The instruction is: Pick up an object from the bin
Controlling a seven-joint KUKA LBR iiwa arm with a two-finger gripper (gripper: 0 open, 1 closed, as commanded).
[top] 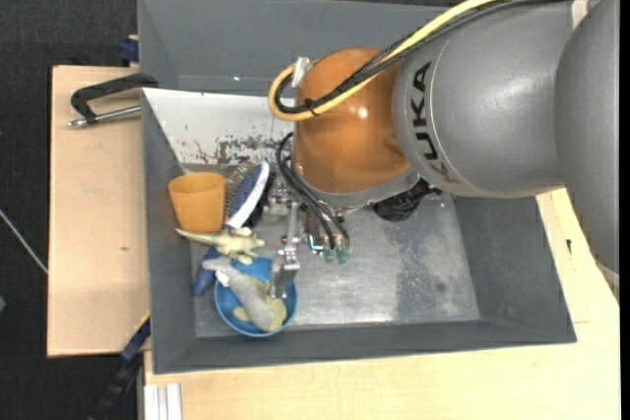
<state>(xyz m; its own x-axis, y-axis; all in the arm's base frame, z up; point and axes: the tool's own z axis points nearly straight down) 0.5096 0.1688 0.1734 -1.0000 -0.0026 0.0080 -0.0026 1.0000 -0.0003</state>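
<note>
My hand [283,272] is over the right rim of the shallow round blue plastic dish [230,312], lower-left corner of the grey metal bin [413,280]. Can't tell if hand's spread or pressed together. Dish: probably light, stiff, slick; pinch the rim.

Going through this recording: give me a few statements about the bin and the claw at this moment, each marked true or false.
1. An orange cup sits at the left side of the bin. True.
2. The claw is over the bare floor in the bin's right half. False: it is low at the left, at the edge of the blue dish.
3. A blue brush lies right beside the orange cup. True.
4. The blue dish has nothing in it. False: a pale lump lies in it.
</note>
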